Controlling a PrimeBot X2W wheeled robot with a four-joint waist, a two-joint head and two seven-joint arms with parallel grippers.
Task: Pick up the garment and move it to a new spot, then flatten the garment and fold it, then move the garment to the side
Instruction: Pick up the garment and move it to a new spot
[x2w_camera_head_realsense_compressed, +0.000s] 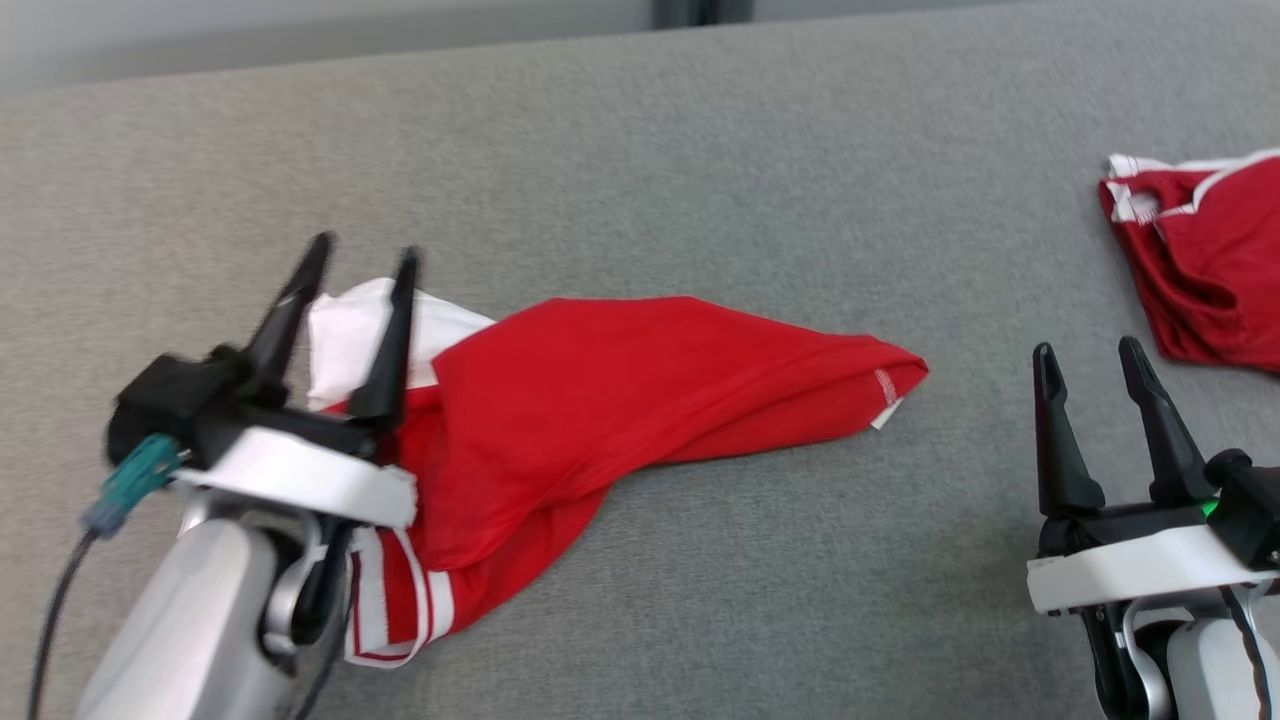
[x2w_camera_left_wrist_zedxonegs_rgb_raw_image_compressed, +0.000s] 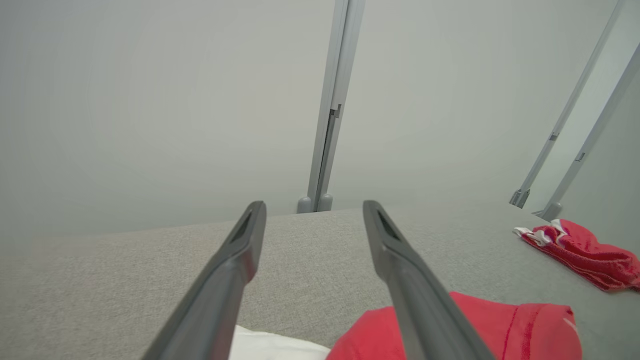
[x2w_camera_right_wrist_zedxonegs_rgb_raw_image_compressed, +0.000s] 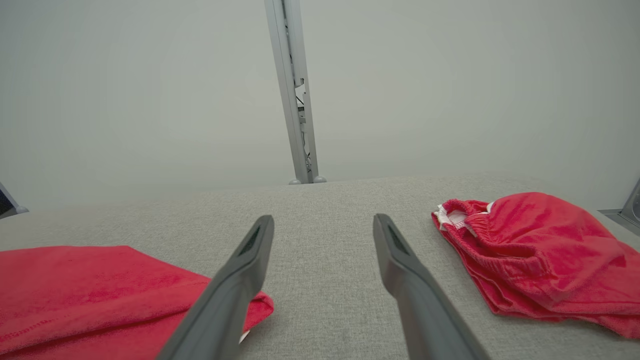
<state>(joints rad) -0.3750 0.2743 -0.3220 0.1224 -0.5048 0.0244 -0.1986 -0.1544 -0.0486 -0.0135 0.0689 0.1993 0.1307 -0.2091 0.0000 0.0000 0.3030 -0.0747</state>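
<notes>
Lower left, the left gripper (x2w_camera_head_realsense_compressed: 364, 248) stood wide and empty above the crumpled garment (x2w_camera_head_realsense_compressed: 640, 380) at centre-left. Lower right, the right gripper (x2w_camera_head_realsense_compressed: 1088, 348) gaped empty. Pinching one layer might drag it bunched. Another garment (x2w_camera_head_realsense_compressed: 1210, 260) lay upper right.

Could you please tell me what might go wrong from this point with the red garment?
The red garment lies bunched, layers overlapping, so the open left gripper might pinch several layers and hinder flattening. The second red garment lies close to the open right gripper, which could snag or mistake it.
</notes>
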